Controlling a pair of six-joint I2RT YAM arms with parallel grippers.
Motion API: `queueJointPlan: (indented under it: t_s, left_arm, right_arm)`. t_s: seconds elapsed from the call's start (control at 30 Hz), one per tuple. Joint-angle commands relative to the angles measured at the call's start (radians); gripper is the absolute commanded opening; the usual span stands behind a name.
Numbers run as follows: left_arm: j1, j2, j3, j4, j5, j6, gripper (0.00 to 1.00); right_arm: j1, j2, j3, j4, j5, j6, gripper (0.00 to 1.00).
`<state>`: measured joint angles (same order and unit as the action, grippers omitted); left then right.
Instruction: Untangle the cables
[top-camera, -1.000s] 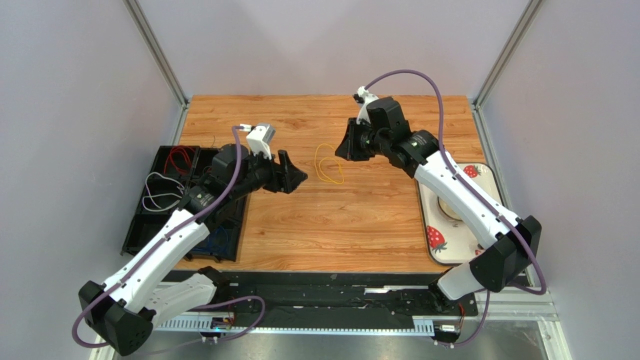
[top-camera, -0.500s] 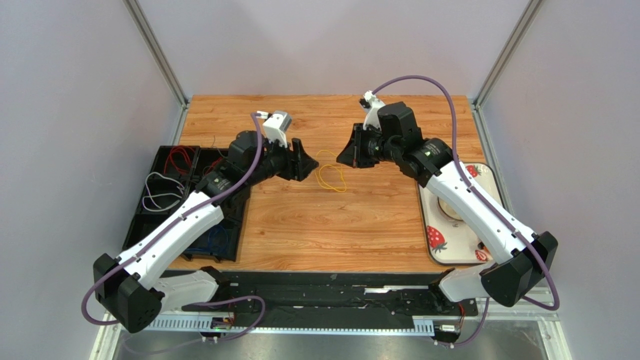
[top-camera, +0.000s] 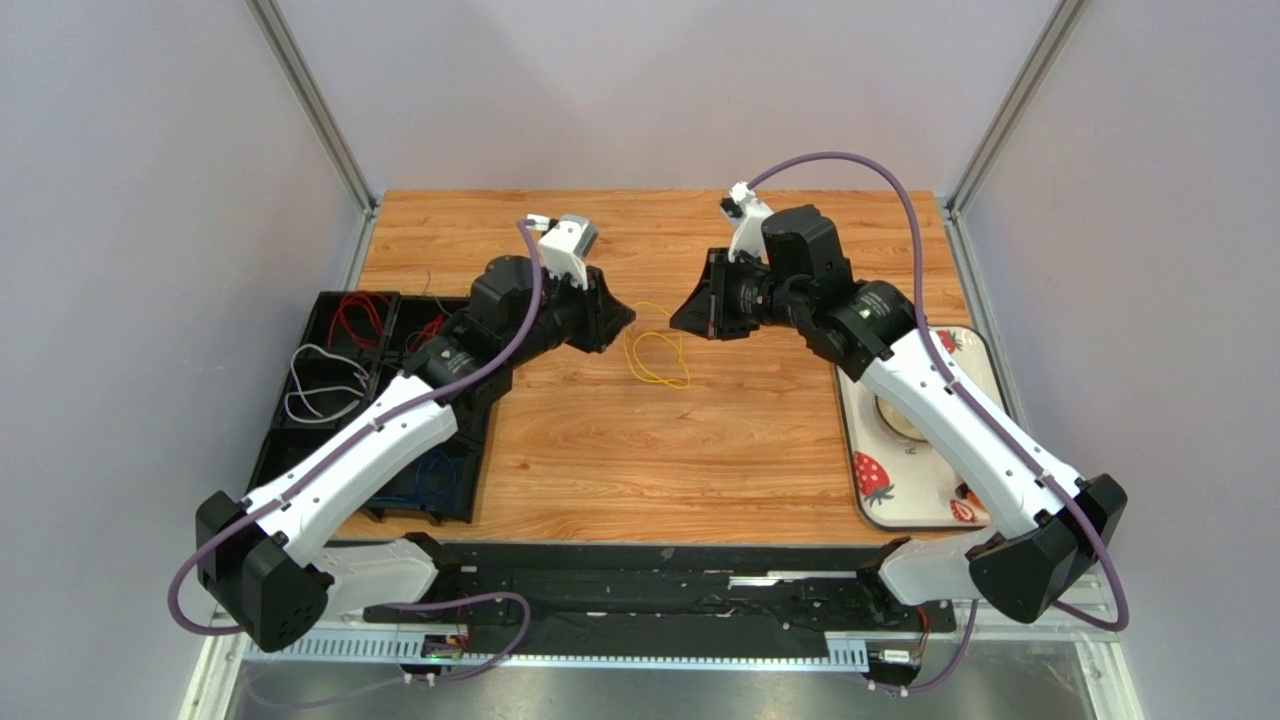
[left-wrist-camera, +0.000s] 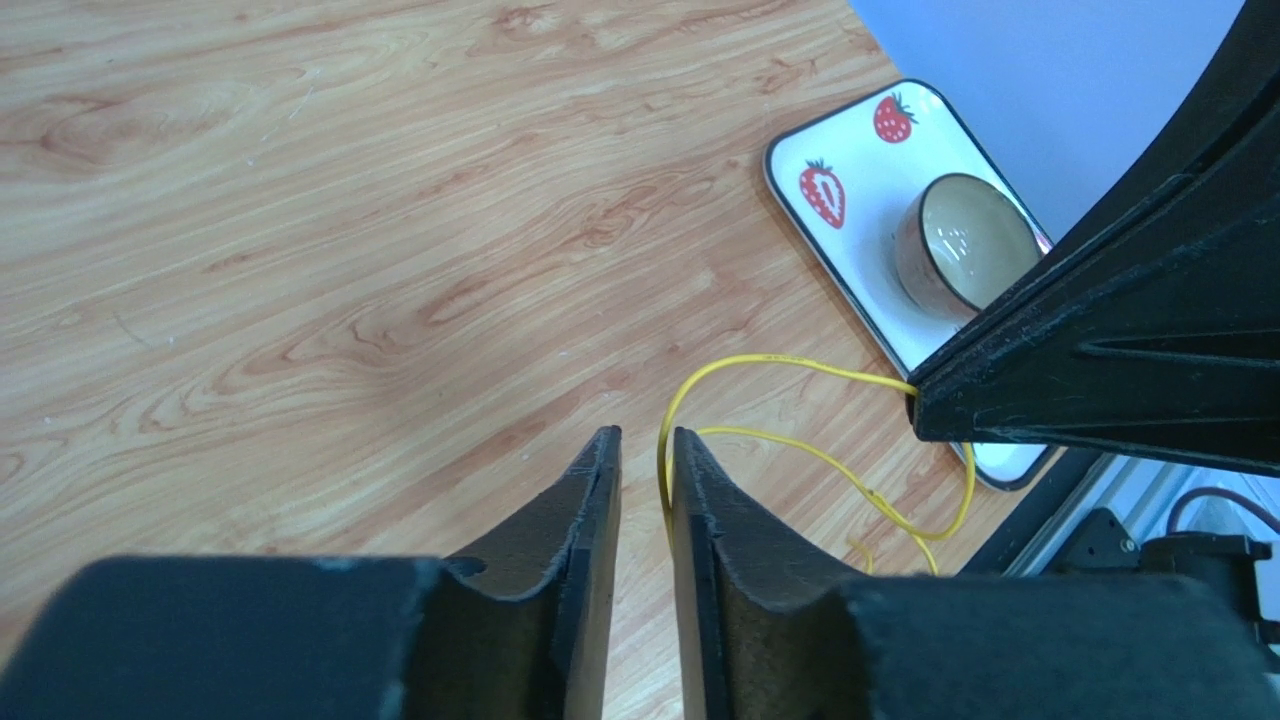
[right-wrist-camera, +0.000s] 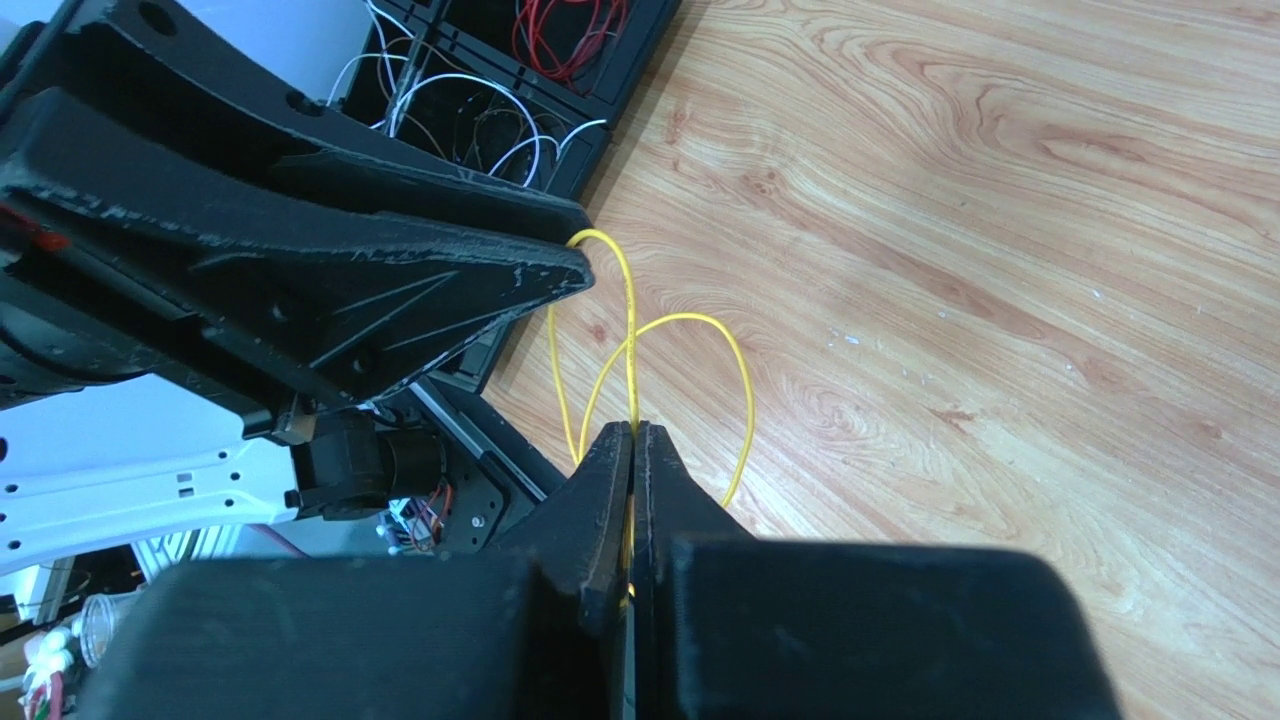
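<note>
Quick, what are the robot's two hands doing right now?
Left gripper: open a crack, yellow wire in the gap.
Right gripper: shut on the yellow wire.

A thin yellow cable (right-wrist-camera: 631, 360) loops slackly at centre; red and white cables (top-camera: 334, 357) lie bunched left.

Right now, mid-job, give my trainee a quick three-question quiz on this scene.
1. True or false: the right jaws are shut on the yellow cable.
2. The left jaws stand: A) wide open, B) a narrow gap apart at the yellow cable, C) out of view.
3. What holds the red cables and white cables?
Key: 1 true; 2 B; 3 the black bin beside the left arm.
</note>
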<state>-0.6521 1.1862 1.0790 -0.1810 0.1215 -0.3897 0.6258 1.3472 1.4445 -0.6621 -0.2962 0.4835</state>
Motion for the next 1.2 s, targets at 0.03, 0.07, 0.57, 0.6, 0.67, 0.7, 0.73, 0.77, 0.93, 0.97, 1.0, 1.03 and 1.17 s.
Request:
queueJointPlan:
  t_s: [0.03,0.07,0.57,0.6,0.67,0.7,0.73,0.77,0.93,0.97,1.0,1.03,1.17]
  left_arm:
    - [-0.015,0.003,0.044,0.067,0.02,0.018,0.22]
    - [-0.02,0.0,0.042,0.069,0.018,0.018,0.18]
    - [-0.032,-0.063,0.124,-0.212,-0.274,0.032,0.0]
    - [-0.034,-0.074,0.121,-0.228,-0.296,0.025,0.0]
    - [-0.032,-0.108,0.099,-0.25,-0.36,0.018,0.0]
    - [-0.031,-0.115,0.101,-0.291,-0.381,0.026,0.0]
    - [-0.03,-0.122,0.107,-0.314,-0.4,0.034,0.0]
    - [-0.03,-0.134,0.111,-0.34,-0.452,0.04,0.0]
    - [0.011,-0.221,0.087,-0.451,-0.575,0.018,0.0]
    - [0.028,-0.261,0.079,-0.469,-0.591,0.011,0.0]
    - [0.048,-0.279,0.072,-0.483,-0.603,-0.009,0.0]
    - [0.089,-0.298,0.059,-0.501,-0.624,-0.029,0.0]
    - [0.149,-0.35,0.058,-0.622,-0.826,-0.078,0.0]
  right_arm:
    - [0.005,-0.034,0.025,0.021,-0.037,0.014,0.0]
    - [0.006,-0.036,0.025,0.021,-0.038,0.015,0.0]
    - [0.005,-0.043,0.008,-0.076,0.229,-0.003,0.61]
    - [0.005,-0.043,0.002,-0.077,0.226,-0.003,0.6]
    - [0.005,-0.037,-0.018,-0.076,0.207,0.006,0.59]
    - [0.005,-0.039,-0.024,-0.076,0.204,0.007,0.58]
    - [0.003,-0.039,-0.032,-0.074,0.201,0.009,0.57]
    - [0.005,-0.042,-0.045,-0.071,0.201,0.01,0.57]
    - [0.005,-0.046,-0.076,-0.065,0.198,0.015,0.56]
    - [0.005,-0.046,-0.081,-0.064,0.198,0.02,0.55]
    - [0.005,-0.048,-0.093,-0.06,0.197,0.023,0.55]
    - [0.005,-0.049,-0.099,-0.057,0.195,0.024,0.55]
    - [0.003,-0.045,-0.121,-0.048,0.186,0.033,0.54]
